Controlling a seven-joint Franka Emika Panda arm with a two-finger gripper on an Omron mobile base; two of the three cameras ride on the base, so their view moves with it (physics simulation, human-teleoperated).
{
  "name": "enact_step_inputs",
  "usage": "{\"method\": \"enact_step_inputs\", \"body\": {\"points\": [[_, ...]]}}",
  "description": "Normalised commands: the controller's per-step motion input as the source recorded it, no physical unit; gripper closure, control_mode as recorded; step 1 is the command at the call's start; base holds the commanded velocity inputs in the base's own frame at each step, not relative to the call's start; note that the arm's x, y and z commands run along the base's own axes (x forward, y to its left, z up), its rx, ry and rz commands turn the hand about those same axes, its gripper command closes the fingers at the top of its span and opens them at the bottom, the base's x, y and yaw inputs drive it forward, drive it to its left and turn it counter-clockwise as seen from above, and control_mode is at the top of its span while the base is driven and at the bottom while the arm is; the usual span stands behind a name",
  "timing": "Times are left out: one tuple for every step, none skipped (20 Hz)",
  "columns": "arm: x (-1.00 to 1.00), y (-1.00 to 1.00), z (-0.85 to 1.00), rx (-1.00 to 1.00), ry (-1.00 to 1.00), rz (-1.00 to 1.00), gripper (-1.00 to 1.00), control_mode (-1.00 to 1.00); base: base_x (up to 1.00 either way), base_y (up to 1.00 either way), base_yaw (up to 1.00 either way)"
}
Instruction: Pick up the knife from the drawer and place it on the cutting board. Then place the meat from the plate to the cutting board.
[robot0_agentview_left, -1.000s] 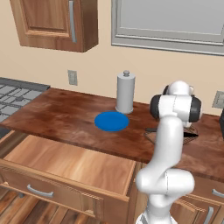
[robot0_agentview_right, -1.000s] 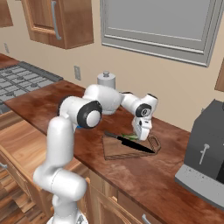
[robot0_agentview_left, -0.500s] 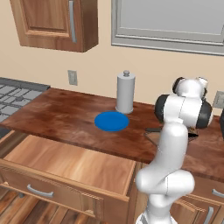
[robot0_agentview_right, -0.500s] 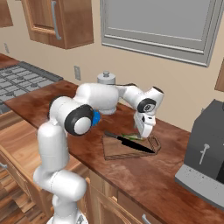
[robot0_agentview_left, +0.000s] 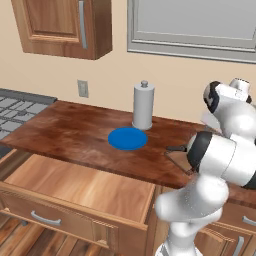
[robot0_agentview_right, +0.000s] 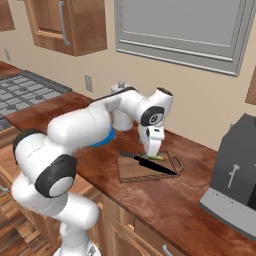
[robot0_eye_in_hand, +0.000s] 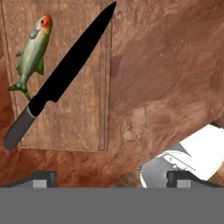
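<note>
On the cutting board (robot0_eye_in_hand: 65, 83) I see the knife (robot0_eye_in_hand: 65, 72) lying diagonally with the meat (robot0_eye_in_hand: 31, 52) beside it. Behind, the plate (robot0_agentview_left: 128, 138) sits bare; the drawer (robot0_agentview_left: 75, 192) gapes open. Above the counter (robot0_agentview_right: 165, 200), my hand (robot0_agentview_right: 151, 149) hangs wide open, holding nothing.

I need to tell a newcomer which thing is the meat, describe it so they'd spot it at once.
Find the counter between stove and the dark appliance; a brown board lies there. On it, beside the black knife, lies the meat: a small greenish fish with a red-orange head.
</note>
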Motion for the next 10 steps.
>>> {"method": "enact_step_inputs", "body": {"points": [[-0.91, 0.98, 0.88, -0.18, -0.05, 0.02, -1.0, -1.0, 0.0, 0.0, 0.0], [-0.96, 1.0, 0.84, -0.19, -0.05, 0.02, -1.0, -1.0, 0.0, 0.0, 0.0], [-0.99, 1.0, 0.84, -0.19, -0.05, 0.02, -1.0, -1.0, 0.0, 0.0, 0.0], [-1.0, 1.0, 0.83, -0.19, -0.06, 0.02, -1.0, -1.0, 0.0, 0.0, 0.0], [-1.0, 1.0, 0.9, -0.19, -0.07, 0.02, -1.0, -1.0, 0.0, 0.0, 0.0], [-1.0, 0.96, 0.89, -0.17, -0.08, 0.01, -1.0, -1.0, 0.0, 0.0, 0.0], [-1.0, 0.89, 0.99, -0.16, -0.11, 0.01, -1.0, -1.0, 0.0, 0.0, 0.0], [-1.0, 0.79, 1.0, -0.15, -0.12, 0.01, -1.0, -1.0, 0.0, 0.0, 0.0], [-1.0, 0.68, 1.0, -0.14, -0.16, 0.02, -1.0, -1.0, 0.0, 0.0, 0.0], [-1.0, 0.64, 1.0, -0.13, -0.17, 0.03, -1.0, -1.0, 0.0, 0.0, 0.0]]}}
